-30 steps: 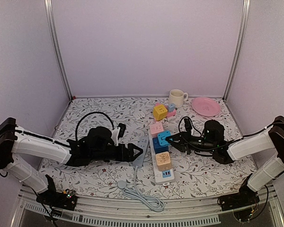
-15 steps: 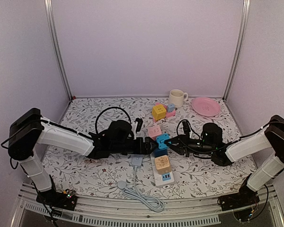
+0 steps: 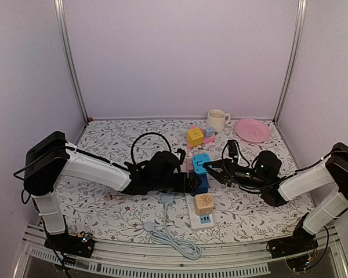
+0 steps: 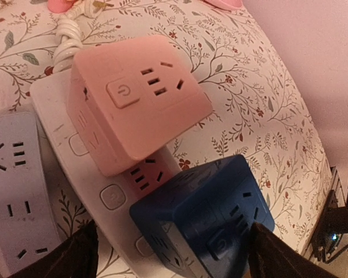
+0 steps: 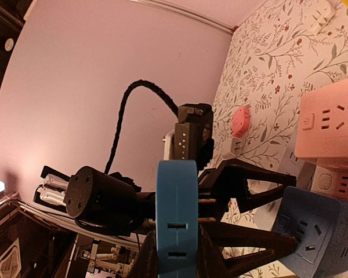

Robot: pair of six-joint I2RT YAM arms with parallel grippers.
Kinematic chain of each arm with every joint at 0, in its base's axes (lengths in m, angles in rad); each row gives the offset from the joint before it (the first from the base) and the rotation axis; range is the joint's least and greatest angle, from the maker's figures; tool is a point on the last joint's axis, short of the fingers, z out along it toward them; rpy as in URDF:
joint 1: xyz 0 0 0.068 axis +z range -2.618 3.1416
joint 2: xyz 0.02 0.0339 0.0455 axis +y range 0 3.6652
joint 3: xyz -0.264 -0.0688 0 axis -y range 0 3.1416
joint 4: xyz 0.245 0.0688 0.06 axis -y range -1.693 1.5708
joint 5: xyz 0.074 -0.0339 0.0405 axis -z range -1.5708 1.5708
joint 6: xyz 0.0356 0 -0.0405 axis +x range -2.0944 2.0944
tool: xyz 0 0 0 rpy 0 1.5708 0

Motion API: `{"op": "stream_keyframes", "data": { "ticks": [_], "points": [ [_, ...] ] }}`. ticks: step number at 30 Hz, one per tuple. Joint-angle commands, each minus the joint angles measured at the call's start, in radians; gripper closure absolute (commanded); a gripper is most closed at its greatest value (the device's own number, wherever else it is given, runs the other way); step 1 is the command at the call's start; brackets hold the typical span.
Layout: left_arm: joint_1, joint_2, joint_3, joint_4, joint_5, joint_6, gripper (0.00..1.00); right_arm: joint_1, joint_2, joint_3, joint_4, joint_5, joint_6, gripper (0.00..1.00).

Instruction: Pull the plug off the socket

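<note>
Shows the left gripper [image 3: 192, 184] edged slightly further right near centre frame, fingers spread wide either side of a dark blue cube [image 4: 203, 220] seated on the white power strip [image 4: 95, 174], gripping nothing. Just right of centre, shows the right gripper [image 5: 176, 258] clamped on the light blue plug [image 5: 176, 214], now raised above the strip with metal prongs bare. Suggests the pull is essentially done.

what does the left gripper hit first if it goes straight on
Probably the dark blue cube plug on the white power strip; it sits close ahead of the open left gripper.
</note>
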Motion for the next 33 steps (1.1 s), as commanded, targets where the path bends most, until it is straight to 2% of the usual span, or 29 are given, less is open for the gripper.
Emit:
{"op": "stream_keyframes", "data": {
  "ticks": [1,5,13,16,24,33],
  "points": [
    [-0.022,0.051,-0.009,-0.114,-0.04,0.014,0.11,0.008,-0.022,0.0,0.113,-0.034,0.02,0.98],
    [-0.021,0.033,-0.026,-0.109,-0.042,0.013,0.11,-0.002,-0.075,-0.019,0.05,-0.001,-0.002,0.97],
    [-0.023,-0.013,-0.051,-0.075,-0.023,0.027,0.11,-0.038,-0.297,-0.006,-0.44,0.168,-0.175,0.97],
    [-0.023,-0.044,-0.058,-0.048,-0.006,0.045,0.11,-0.053,-0.379,-0.007,-0.575,0.235,-0.227,0.97],
    [-0.024,-0.184,-0.093,-0.032,-0.005,0.059,0.11,-0.098,-0.556,-0.051,-0.791,0.346,-0.293,0.97],
    [-0.022,-0.461,-0.264,-0.049,-0.067,0.03,0.1,-0.109,-0.66,-0.068,-0.971,0.456,-0.343,0.94]
  ]
}}
